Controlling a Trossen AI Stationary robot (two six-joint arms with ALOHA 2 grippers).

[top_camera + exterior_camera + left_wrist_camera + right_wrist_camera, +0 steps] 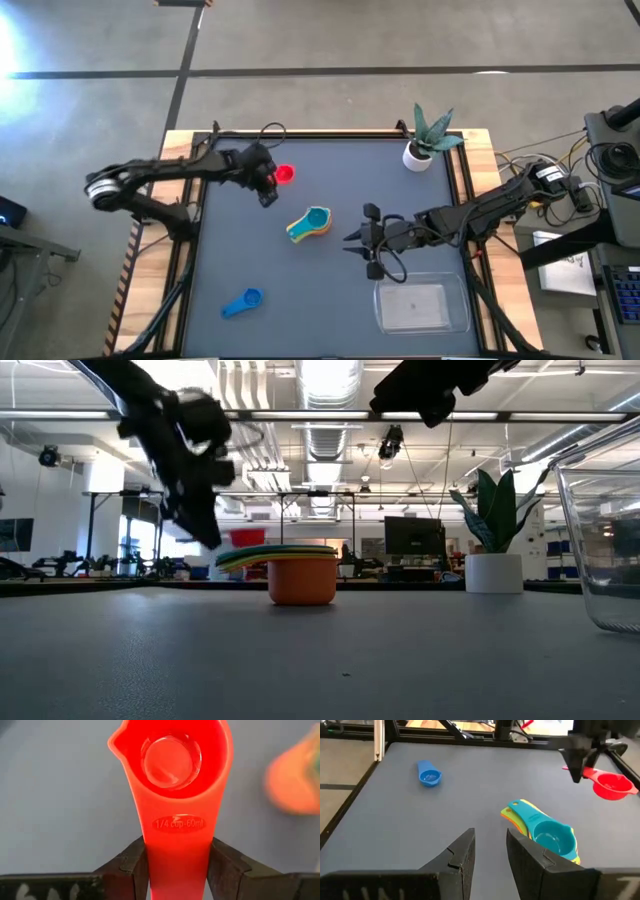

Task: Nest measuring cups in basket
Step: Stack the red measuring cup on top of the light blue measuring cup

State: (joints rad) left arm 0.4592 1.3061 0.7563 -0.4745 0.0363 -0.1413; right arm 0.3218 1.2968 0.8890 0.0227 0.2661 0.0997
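My left gripper [270, 182] [176, 870] is near the table's far left and is shut on the red measuring cup [284, 174] [611, 785]. A nest of cups [310, 224] [300, 572] [547, 832] stands at mid-table, light blue on top over yellow, green and orange. The blue cup [241, 303] [428, 774] lies alone near the front left. I see no purple cup. The clear basket [421, 307] [600, 550] rests on the table at the front right. My right gripper [358, 242] [490, 851] hovers open between the nest and the basket, touching nothing. My left gripper pinches the red cup's flat handle [176, 847] between its two fingers [134, 866], just behind the "1/4 cup" marking. The fingers come from the table's left, slanting down, and cross the handle. The bowl [172, 757] juts out beyond the fingertips, open side up, and looks lifted clear.
A small white pot with a green plant [420, 150] [494, 572] stands at the far right corner. Black rails frame the grey mat [330, 290] on the wooden table. Bare mat lies between the blue cup, the nest and the basket.
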